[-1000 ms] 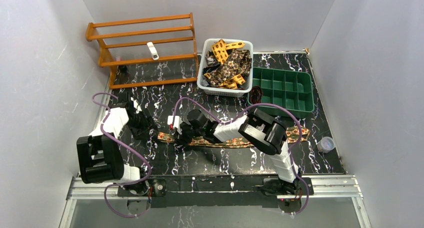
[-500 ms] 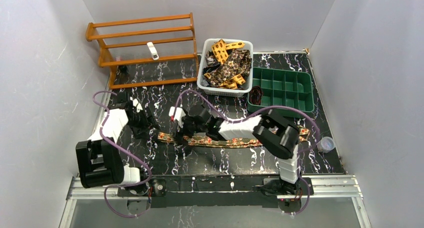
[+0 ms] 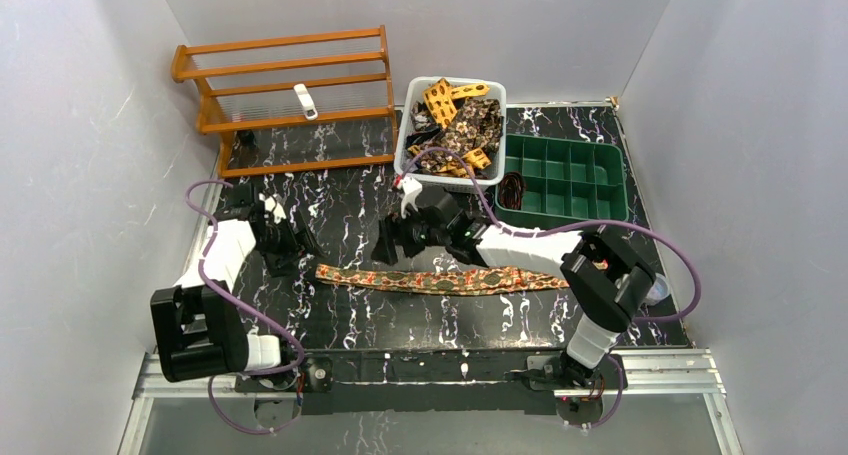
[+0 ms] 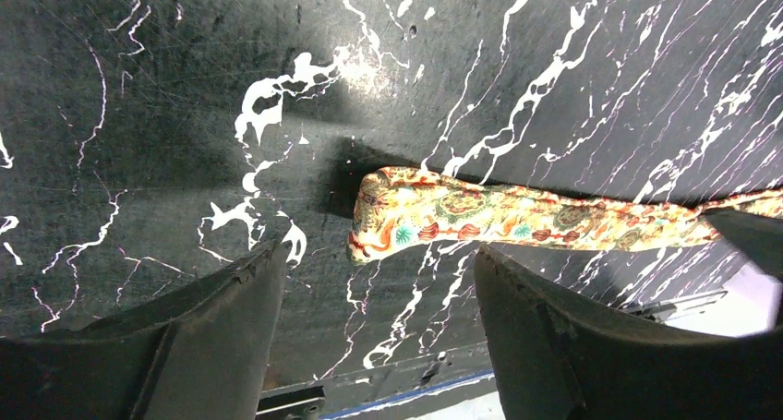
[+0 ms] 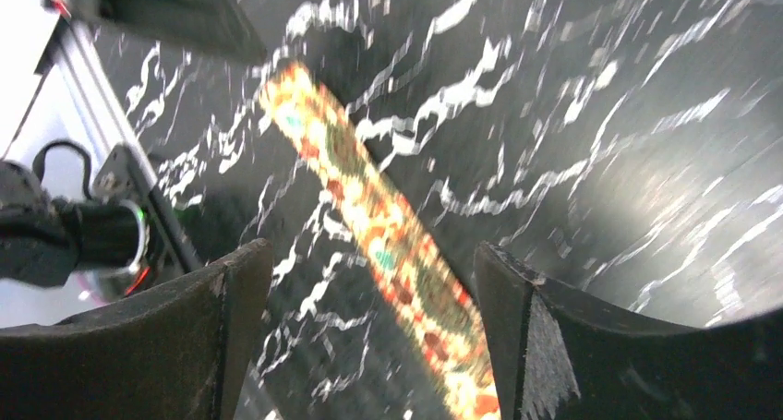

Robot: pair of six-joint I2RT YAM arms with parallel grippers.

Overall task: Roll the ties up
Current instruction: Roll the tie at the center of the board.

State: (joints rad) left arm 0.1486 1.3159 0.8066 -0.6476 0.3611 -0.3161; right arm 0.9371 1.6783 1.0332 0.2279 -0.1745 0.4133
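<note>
One tie (image 3: 450,280), a busy red-orange and olive print, lies unrolled and flat across the table's near half, held by nothing. Its narrow left end (image 4: 388,219) lies just ahead of my left gripper (image 4: 379,258), which is open and empty (image 3: 287,247). My right gripper (image 3: 393,241) hovers open over the tie's left part. In the right wrist view the blurred tie (image 5: 369,217) runs diagonally under the gap between the open fingers (image 5: 371,252). More ties (image 3: 455,125) are heaped in the white basket (image 3: 407,145) at the back.
A green compartment tray (image 3: 585,210) stands right of the basket, with a dark coil (image 3: 512,188) in its near-left cell. A wooden rack (image 3: 285,95) stands at the back left. A small clear cup (image 3: 650,287) sits by the right wall.
My right gripper has opened, let go of the tie and pulled back up and to the right. The tie now lies straight. My left gripper has widened a little.
</note>
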